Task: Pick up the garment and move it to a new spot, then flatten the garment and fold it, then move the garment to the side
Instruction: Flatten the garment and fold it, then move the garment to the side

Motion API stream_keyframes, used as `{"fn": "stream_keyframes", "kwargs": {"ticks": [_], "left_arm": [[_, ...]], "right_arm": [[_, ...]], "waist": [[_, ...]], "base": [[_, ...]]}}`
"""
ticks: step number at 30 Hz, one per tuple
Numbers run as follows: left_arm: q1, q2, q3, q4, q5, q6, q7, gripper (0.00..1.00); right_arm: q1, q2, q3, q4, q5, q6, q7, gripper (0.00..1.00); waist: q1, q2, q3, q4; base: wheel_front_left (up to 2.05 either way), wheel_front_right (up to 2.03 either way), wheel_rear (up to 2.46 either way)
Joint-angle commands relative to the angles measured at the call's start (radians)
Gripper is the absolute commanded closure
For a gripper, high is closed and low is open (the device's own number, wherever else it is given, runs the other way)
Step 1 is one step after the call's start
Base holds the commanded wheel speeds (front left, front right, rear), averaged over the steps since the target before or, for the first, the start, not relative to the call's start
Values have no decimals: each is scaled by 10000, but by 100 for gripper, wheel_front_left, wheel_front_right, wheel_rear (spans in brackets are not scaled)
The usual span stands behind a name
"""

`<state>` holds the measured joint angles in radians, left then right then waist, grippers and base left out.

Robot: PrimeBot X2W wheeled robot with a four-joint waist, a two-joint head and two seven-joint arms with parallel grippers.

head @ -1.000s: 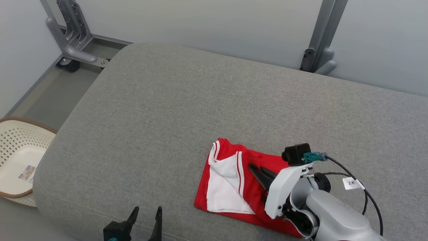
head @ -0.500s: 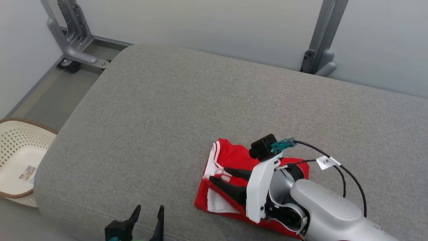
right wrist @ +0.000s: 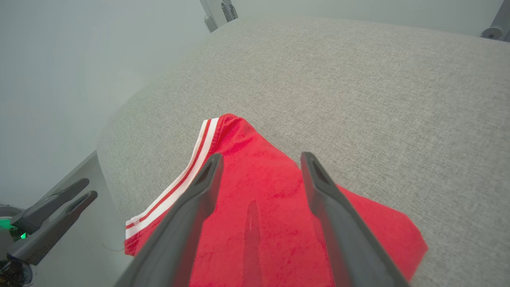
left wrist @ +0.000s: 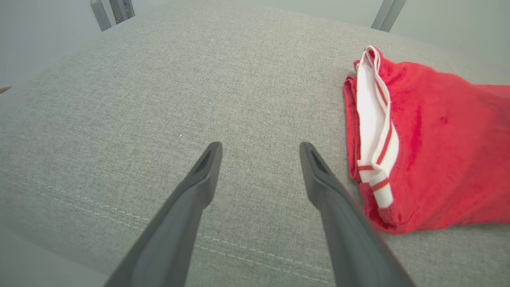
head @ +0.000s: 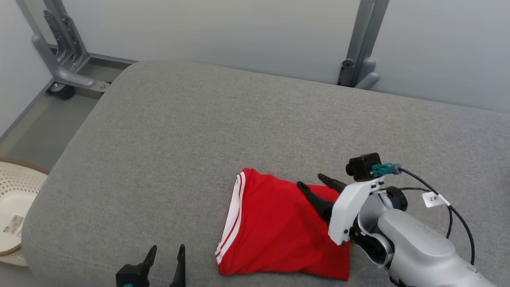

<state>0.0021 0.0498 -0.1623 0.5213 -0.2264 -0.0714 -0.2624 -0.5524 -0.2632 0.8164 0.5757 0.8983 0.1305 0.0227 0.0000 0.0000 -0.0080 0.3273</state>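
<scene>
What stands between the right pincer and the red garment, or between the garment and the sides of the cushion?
Nothing visible. The open right pincer hovers directly over the garment near its far right corner, and bare grey cushion lies to the garment's left and beyond it.

we find soft, even, bright light; faint shadow beneath the garment (head: 275,235); wrist views blur at edges.

Garment (head: 279,235) on cushion (head: 199,131), near front edge; right tool (head: 310,179) over its right part; basket (head: 18,185) far left.
</scene>
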Motion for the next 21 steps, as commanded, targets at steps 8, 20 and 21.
{"fn": "stream_keyframes", "kwargs": {"ticks": [8, 20, 21], "left_arm": [[62, 21, 196, -251, 287, 45, -25, 0], [-53, 23, 43, -243, 242, -24, -25, 0], [-55, 23, 30, -238, 220, -11, -25, 0]], "right_arm": [[639, 127, -944, 1397, -1204, 0, -1049, 0], [1464, 373, -1514, 1750, -967, 0, -154, 0], [1496, 386, -1518, 1743, -923, 0, -1, 0]], "waist": [[0, 0, -37, -888], [0, 0, 68, -1050], [0, 0, 85, -1017]], "base": [[0, 0, 0], [0, 0, 0], [0, 0, 0]]}}
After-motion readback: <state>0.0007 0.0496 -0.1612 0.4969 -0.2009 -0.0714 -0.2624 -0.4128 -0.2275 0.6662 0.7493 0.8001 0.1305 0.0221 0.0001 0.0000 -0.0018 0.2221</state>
